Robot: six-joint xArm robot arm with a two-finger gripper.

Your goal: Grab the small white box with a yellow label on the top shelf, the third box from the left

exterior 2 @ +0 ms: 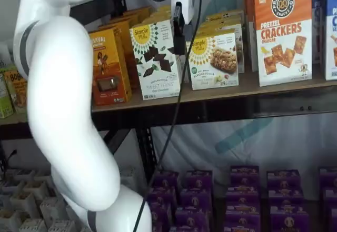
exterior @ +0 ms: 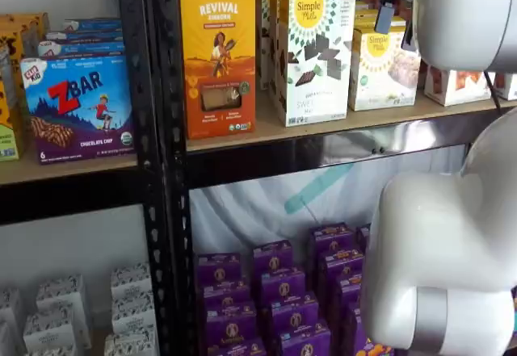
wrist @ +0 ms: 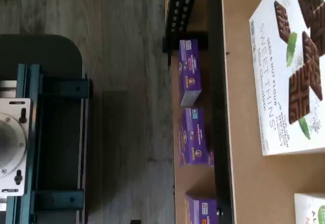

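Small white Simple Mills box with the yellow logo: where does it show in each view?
Wrist view: only a white corner at the frame edge, probably it; can't confirm.
Shelf view: the small white box stands on the top shelf, partly behind the arm.
Shelf view: the box stands near the middle, before the orange cracker box.
Shared landmark: the taller chocolate-squares box.

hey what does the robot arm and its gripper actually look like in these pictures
The arm is glossy white with rounded, tube-like links and a grey band at the joints. The gripper shows a white body with a black finger below it. A thin black cable hangs down beside it. No markings are readable on it.
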